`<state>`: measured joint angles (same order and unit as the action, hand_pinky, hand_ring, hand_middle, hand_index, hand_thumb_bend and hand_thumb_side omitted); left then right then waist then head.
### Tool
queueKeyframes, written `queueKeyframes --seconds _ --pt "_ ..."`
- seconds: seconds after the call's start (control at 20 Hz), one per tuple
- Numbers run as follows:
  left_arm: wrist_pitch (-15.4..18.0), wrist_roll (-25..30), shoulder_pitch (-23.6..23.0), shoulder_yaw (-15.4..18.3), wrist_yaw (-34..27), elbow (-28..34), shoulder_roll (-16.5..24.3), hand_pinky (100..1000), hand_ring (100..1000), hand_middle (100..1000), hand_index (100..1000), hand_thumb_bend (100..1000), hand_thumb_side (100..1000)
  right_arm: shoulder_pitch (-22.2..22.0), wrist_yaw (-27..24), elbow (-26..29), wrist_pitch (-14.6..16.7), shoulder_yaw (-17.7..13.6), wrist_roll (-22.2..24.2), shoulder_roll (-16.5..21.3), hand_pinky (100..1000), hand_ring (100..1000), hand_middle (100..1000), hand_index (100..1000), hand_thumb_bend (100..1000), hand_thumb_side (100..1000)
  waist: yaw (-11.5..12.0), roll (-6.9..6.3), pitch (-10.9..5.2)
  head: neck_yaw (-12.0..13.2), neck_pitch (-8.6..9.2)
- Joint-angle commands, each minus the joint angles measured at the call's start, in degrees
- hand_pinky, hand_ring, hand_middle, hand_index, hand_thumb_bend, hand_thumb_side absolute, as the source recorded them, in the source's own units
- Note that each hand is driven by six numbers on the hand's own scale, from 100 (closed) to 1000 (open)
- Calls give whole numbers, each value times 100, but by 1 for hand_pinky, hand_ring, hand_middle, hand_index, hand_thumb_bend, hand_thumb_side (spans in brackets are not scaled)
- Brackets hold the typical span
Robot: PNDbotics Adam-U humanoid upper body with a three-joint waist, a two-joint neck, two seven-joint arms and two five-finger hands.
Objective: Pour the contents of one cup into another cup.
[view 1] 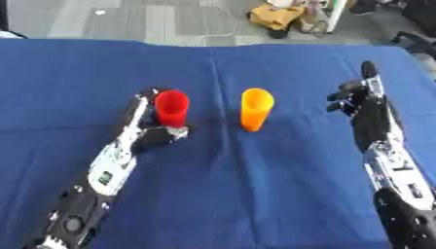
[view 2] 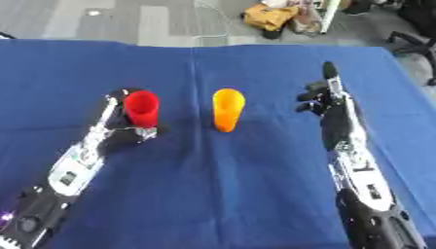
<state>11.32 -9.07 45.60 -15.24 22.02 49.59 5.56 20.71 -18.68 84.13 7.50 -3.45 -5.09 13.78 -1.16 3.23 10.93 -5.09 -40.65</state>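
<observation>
No readable writing on either of the 2 cups, both upright with long axes vertical and mouths up near the middle of the blue surface [view 1: 255, 194]. Red cup [view 1: 172, 108] wrapped by the curled left hand [view 1: 153, 131], orange cup [view 1: 255, 109] free just to its right. Right hand [view 1: 354, 99] apart toward the right edge, empty, fingers partly bent and 1 pointing to the far edge.

A blue cloth [view 1: 255, 194] with a faint centre crease covers the desk, and beyond its far edge lies grey plank flooring [view 1: 128, 19] with a pale cable [view 1: 213, 35], a yellowish bundle [view 1: 277, 15], perhaps a bag, and a dark chair base [view 2: 413, 41].
</observation>
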Motion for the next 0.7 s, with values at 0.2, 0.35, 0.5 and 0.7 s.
queueKeyframes --seconds 0.2,0.35,0.5,0.7 --pt "-179 -66 3 11 250 -222 -93 236 483 505 751 735 274 92 11 75 4 -24 8 67 423 519 367 504 421 761 -26 -9 -45 -10 71" --pt "-167 -171 0 33 298 -259 -113 151 412 436 713 663 243 92 10 75 6 -28 7 68 423 519 367 504 421 761 -32 -6 -44 -10 76" --pt "-114 -351 -20 77 237 -229 -117 100 345 365 663 591 210 90 9 75 8 -34 5 73 423 519 367 504 420 761 -35 -7 -48 -12 79" --pt "-46 -711 -62 186 -67 -32 -94 100 260 277 585 400 166 87 9 73 12 -44 -1 82 423 518 367 504 422 760 -21 -14 -63 -26 79"
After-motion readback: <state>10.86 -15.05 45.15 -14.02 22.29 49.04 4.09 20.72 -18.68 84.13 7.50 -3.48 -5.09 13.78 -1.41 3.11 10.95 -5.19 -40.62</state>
